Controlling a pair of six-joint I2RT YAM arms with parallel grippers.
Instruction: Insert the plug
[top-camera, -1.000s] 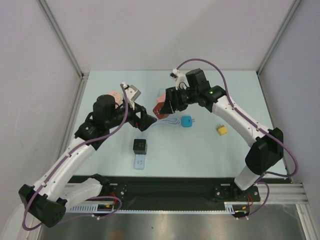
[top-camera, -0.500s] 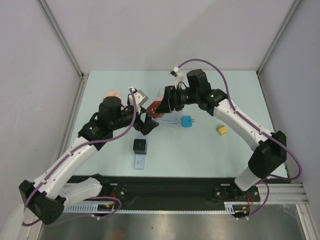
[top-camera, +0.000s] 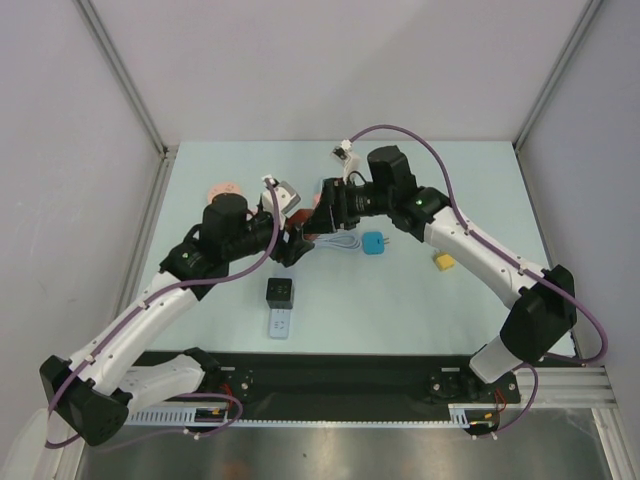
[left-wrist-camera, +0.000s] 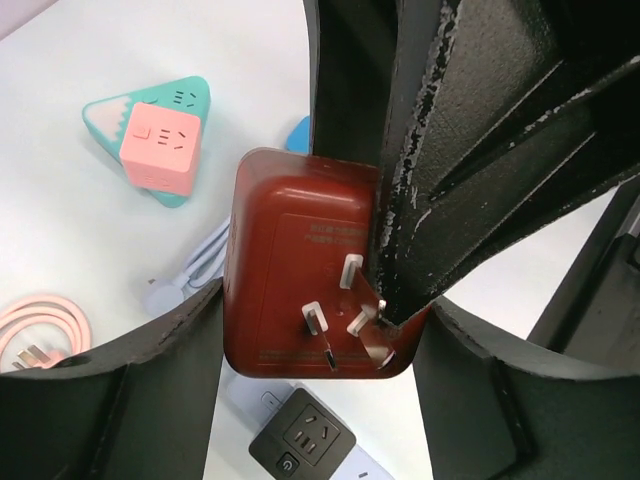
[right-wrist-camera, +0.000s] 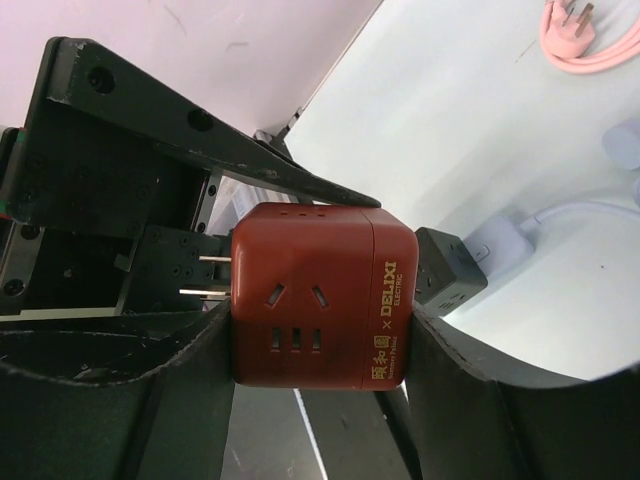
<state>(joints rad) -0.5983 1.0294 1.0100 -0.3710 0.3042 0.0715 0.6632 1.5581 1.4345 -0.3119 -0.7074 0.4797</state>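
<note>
The right pincer (top-camera: 318, 212) holds a red plug cube (right-wrist-camera: 315, 300) by its sides above the tabletop (top-camera: 420, 300). The left pincer (left-wrist-camera: 320, 325), half open, flanks it closely; whether it grips cannot be told.

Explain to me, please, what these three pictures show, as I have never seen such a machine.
Two robot arms are mounted on a frame in front of a pale table. One picture looks down from above; the other two come from wrist cameras. The right gripper clamps a dark red cube-shaped plug adapter, its prongs toward the left gripper, which stands around it; whether it grips is unclear. On the table lie a black cube socket, a small blue cube, a yellow plug and a coiled pink cable.
</note>
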